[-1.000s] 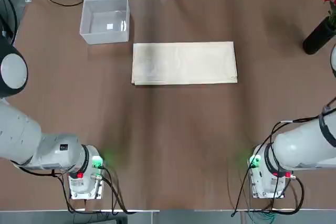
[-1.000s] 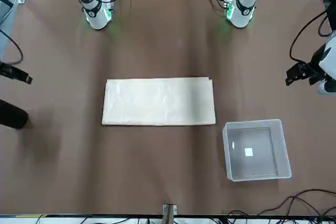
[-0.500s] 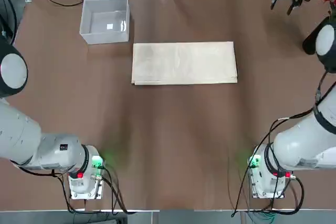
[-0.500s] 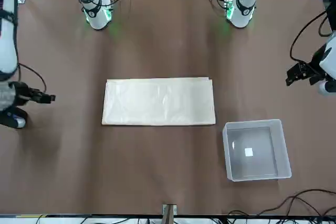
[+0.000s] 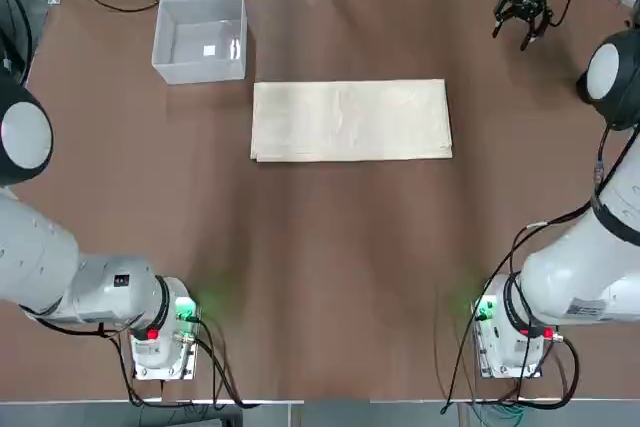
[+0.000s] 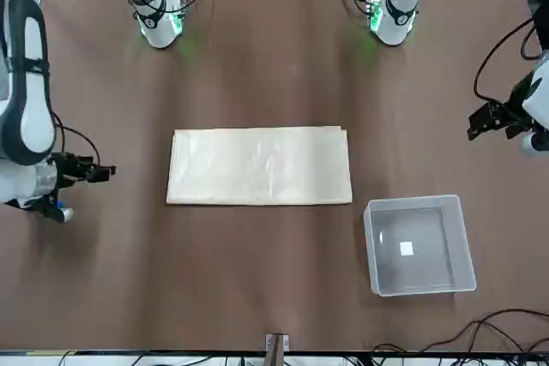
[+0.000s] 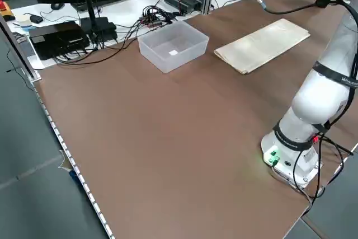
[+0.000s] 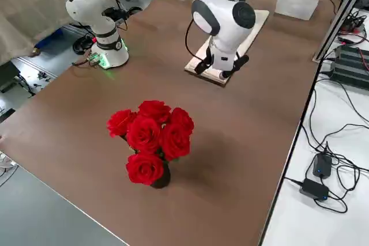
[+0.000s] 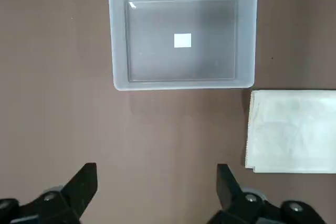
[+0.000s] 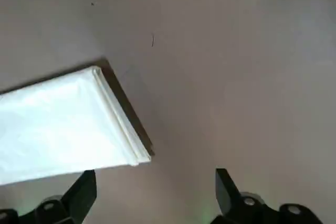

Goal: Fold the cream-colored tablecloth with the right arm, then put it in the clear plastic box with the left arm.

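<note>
Top view: the right gripper (image 5: 521, 25) hangs over the far right part of the brown table (image 5: 330, 247), fingers spread wide and empty, well apart from the cream-colored tablecloth (image 5: 350, 120). The tablecloth lies flat as a layered rectangle at mid-table. The clear plastic box (image 5: 200, 37) stands near its far left corner, apart from it. Both arm bases (image 5: 160, 342) sit at the near edge with green lights lit. Cables run along the far edge.

Front view: the right gripper (image 6: 101, 172) is level with the tablecloth (image 6: 259, 165), off its short edge, not touching. The left gripper (image 6: 485, 119) is parked beyond the table's other side, near the box (image 6: 419, 244).

Left side view: the box (image 7: 173, 46) stands just beside the tablecloth (image 7: 262, 45); a white bench behind carries black electronics (image 7: 59, 37) and cables.

Right side view: a bunch of red roses (image 8: 151, 139) in a dark vase stands on the table near the right arm (image 8: 225, 21).

Left wrist view: the left gripper's fingers (image 9: 84, 184) stand wide apart and empty above bare table, with the box (image 9: 182, 32) and a tablecloth corner (image 9: 291, 129) in sight.

Right wrist view: the wide, empty fingers (image 10: 227, 190) hover beside the tablecloth's layered corner (image 10: 68, 124).
</note>
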Action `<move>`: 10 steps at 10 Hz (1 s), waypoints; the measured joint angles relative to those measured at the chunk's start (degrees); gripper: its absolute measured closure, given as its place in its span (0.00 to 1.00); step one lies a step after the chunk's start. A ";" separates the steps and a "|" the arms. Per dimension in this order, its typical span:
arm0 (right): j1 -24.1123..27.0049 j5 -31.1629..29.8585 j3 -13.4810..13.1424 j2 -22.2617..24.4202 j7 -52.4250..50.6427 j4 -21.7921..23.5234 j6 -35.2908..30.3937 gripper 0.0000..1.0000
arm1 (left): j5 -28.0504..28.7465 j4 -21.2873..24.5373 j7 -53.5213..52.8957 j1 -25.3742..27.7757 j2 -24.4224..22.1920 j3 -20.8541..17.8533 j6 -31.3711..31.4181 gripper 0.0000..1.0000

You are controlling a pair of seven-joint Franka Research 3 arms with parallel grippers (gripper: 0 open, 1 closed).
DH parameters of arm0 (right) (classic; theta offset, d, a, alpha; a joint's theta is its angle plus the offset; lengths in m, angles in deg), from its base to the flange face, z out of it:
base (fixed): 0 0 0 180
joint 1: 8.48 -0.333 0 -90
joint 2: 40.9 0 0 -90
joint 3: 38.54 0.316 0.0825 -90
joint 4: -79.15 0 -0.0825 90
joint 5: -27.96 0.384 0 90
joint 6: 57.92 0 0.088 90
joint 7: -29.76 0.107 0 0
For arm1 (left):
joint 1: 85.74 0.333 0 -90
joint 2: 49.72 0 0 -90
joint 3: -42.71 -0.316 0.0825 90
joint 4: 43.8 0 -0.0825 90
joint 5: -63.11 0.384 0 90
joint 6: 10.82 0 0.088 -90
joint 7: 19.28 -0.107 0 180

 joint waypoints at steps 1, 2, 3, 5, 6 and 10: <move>-0.04 0.12 0.25 -0.56 -0.88 1.60 1.77 0.00 | 0.00 0.00 0.00 0.00 0.00 0.00 0.00 0.00; -0.07 0.32 0.77 -1.72 -1.84 2.58 2.96 0.00 | 0.00 -0.01 0.00 0.00 0.00 0.00 0.00 0.00; -0.12 0.82 1.55 -3.04 -2.32 3.51 5.03 0.00 | 0.00 -0.01 0.00 0.00 0.00 0.00 0.01 0.00; -0.30 2.17 3.58 -4.66 -2.37 7.57 12.50 0.00 | 0.00 -0.01 0.00 0.00 0.00 0.00 0.01 0.00; -0.35 2.76 4.42 -4.83 -2.37 9.68 14.57 0.00 | 0.00 -0.02 0.00 0.01 0.00 0.00 0.02 0.00; -0.44 5.68 6.95 -3.01 -2.44 17.34 18.14 0.00 | 0.00 -0.03 0.00 0.01 0.00 0.00 0.02 0.00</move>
